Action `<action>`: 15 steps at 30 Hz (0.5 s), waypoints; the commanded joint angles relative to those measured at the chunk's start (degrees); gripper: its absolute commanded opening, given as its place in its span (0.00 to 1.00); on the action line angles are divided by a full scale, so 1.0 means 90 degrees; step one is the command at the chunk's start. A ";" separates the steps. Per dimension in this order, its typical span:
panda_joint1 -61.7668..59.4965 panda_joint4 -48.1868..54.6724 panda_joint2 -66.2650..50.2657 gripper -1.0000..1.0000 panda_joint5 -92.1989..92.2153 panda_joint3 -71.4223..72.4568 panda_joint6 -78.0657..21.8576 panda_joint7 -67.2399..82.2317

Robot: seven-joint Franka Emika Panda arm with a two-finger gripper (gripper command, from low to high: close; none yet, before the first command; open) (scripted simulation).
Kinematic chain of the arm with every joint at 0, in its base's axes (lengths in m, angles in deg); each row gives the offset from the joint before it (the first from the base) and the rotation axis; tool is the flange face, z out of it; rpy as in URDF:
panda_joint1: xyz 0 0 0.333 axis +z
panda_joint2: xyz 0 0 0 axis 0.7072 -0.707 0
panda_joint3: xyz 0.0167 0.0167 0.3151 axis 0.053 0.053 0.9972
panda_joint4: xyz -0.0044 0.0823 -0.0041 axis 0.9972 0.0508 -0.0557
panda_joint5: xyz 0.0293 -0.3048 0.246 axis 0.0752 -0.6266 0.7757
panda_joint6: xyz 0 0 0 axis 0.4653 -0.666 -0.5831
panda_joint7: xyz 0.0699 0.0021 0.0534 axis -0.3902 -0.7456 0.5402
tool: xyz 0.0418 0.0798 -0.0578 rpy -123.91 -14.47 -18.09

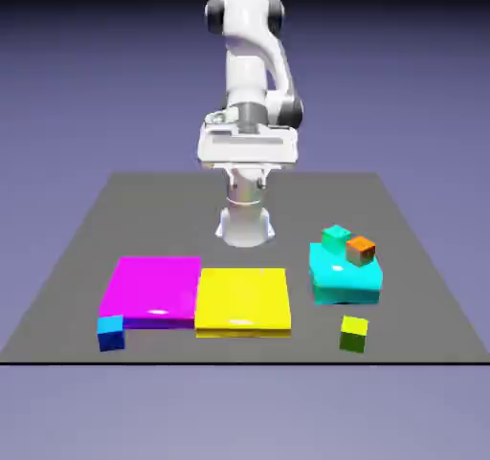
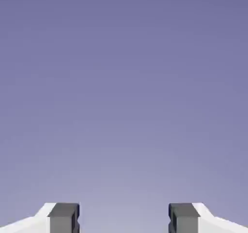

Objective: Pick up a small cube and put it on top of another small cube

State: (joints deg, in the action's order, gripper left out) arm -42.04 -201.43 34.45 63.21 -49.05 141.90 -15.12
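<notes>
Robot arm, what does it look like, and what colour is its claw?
The arm is glossy white and rounded, with dark grey rings at its joints and a wide, boxy white hand. The claw has two white fingers ending in small, square dark grey tips. No cables or markings show.

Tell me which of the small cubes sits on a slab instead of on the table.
The small orange cube: it rests on the cyan slab. The lime cube and the blue cube sit directly on the grey table.

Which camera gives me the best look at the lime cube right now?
The exterior view: the lime cube sits alone on the grey table, in front of the cyan slab. The hand view shows none of it, only backdrop between the open gripper tips.
</notes>
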 commanded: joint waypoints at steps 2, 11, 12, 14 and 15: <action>0.0420 0.0271 -0.0462 0.50 0.0142 -0.0197 -0.0198 -0.0282; 0.2307 0.1489 -0.2538 0.50 0.0782 -0.1081 -0.1088 -0.1553; 0.2517 0.1624 -0.2769 0.50 0.0853 -0.1179 -0.1187 -0.1694; 0.2937 0.1895 -0.3230 0.50 0.0995 -0.1375 -0.1385 -0.1976; 0.3146 0.2030 -0.3461 0.50 0.1066 -0.1474 -0.1484 -0.2117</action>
State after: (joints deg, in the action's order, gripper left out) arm -13.52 -183.17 3.30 72.81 -62.32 128.55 -34.17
